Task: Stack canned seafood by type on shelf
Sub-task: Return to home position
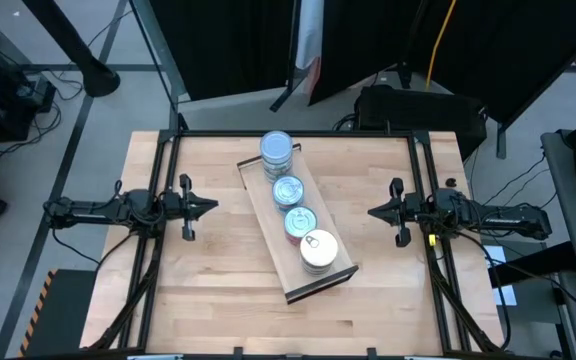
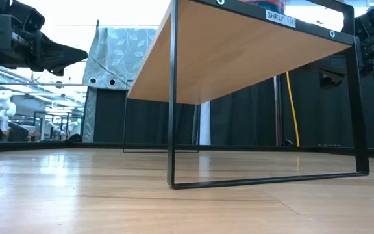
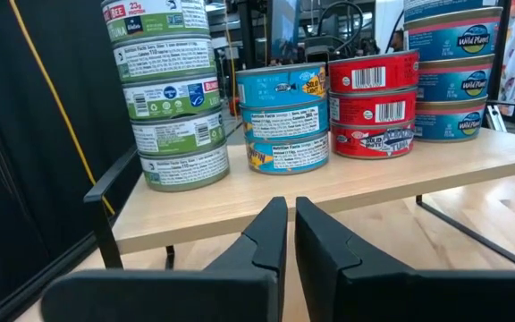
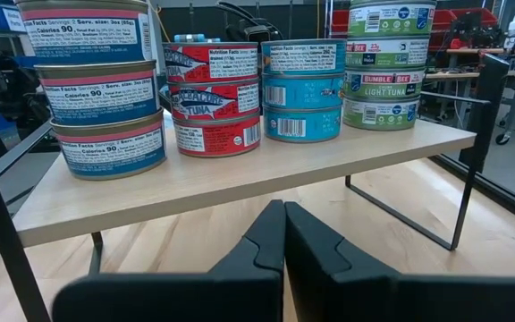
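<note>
The shelf (image 1: 277, 252), a long light-wood board on a thin dark frame, stands slanted at the table's middle. Several stacks of canned seafood stand in a row on it. A green-labelled stack (image 3: 173, 89) is at the far end (image 1: 276, 150). Then come a teal stack (image 3: 282, 116), a red stack (image 3: 374, 103) and a blue stack (image 4: 97, 98), which has a cream pull-tab top (image 1: 318, 250). My left gripper (image 1: 208, 208) waits shut at the table's left, pointing level at the shelf. My right gripper (image 1: 376, 212) waits shut at the table's right, also facing it.
The low view looks under the shelf board (image 2: 239, 52) between its dark frame legs (image 2: 172, 97). Bare tabletop (image 1: 218, 300) lies all around the shelf. Dark rails (image 1: 298, 133) border the table. Cables and equipment lie on the floor beyond the table's far edge.
</note>
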